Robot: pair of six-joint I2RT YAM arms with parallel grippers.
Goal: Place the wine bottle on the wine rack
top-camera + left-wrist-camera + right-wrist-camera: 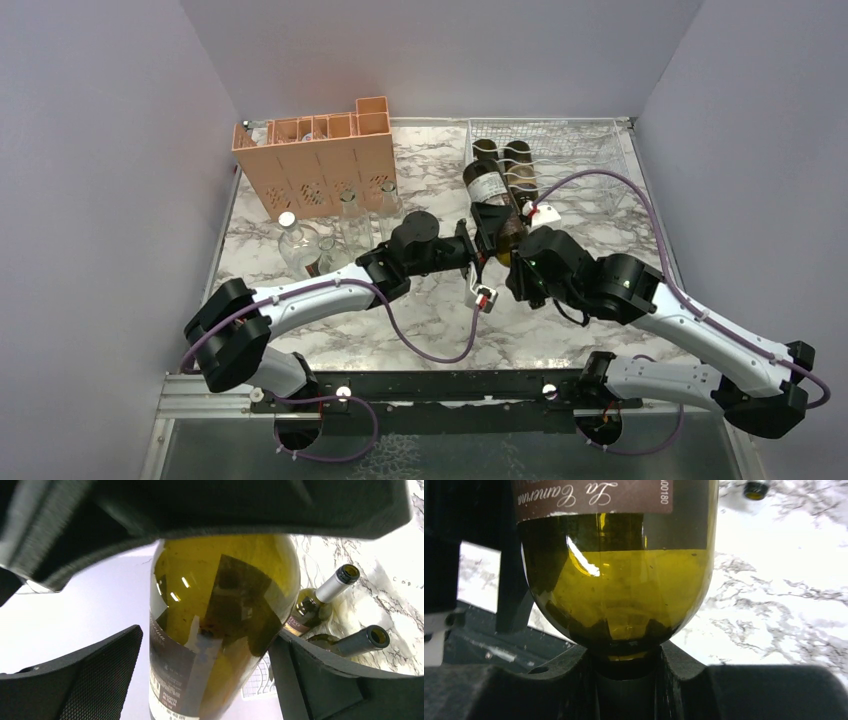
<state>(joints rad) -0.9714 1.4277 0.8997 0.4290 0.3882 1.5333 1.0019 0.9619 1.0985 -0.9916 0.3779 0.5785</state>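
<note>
The wine bottle (pixel 490 200) is dark green glass with a brown label. It hangs over the marble table, base pointing at the wine rack (pixel 585 150), a white wire grid at the back right. My right gripper (pixel 518 255) is shut on the bottle's neck, the glass shoulder (pixel 619 585) bulging just past the jaws (pixel 629 665). My left gripper (pixel 474 250) is open around the bottle's body (pixel 220 615). One finger (pixel 90 675) stands a little off the glass, the other finger (pixel 320 680) is at its edge. A patch of the rack's grid (pixel 257 680) shows behind.
Two dark wine bottles (pixel 487 152) (pixel 519 162) lie in the rack's left cradles, seen too as bottles (pixel 320 600) (pixel 355 640) from the left wrist. A peach-orange crate (pixel 320 165) stands at the back left. Clear glass bottles (pixel 295 245) (pixel 350 215) (pixel 388 200) stand before it.
</note>
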